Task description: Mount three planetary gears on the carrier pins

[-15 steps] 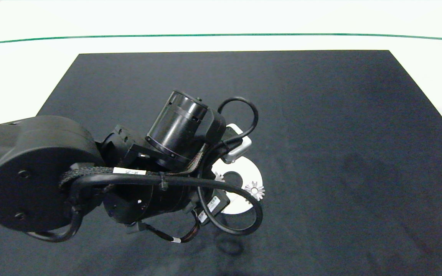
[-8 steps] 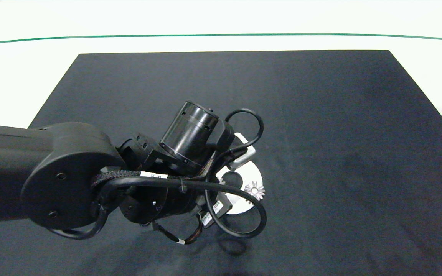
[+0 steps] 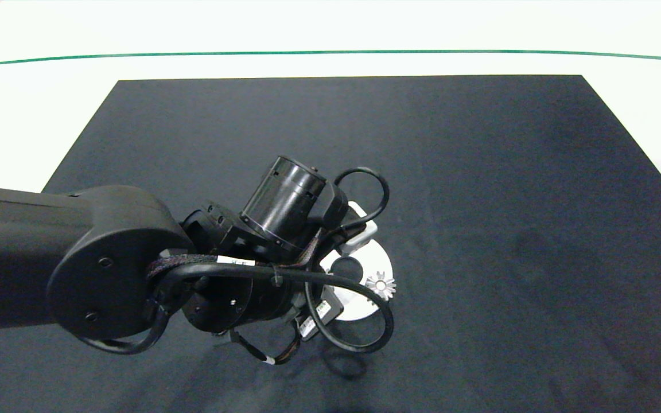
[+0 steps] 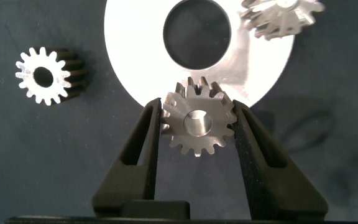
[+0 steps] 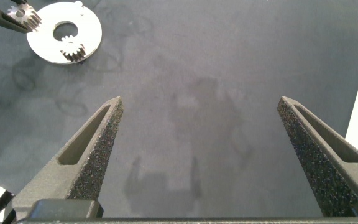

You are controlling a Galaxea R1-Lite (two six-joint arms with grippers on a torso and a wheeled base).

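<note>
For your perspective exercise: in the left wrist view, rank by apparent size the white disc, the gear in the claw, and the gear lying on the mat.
1. White disc.
2. Gear in the left claw, nearer the camera, so enlarged.
3. Gear lying on the mat.

The matte black left arm [image 3: 78, 264] had rounded joint housings with recessed screws, looping black cables [image 3: 359, 310], white labels, and a silver-grey wrist camera block [image 3: 360, 236].

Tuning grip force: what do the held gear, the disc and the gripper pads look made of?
Held gear: likely metal, dull silvery with machined faces.
Disc: smooth matte white, plastic or coated metal; unclear.
Left gripper pads: black, grainy, foam- or rubber-like.
</note>
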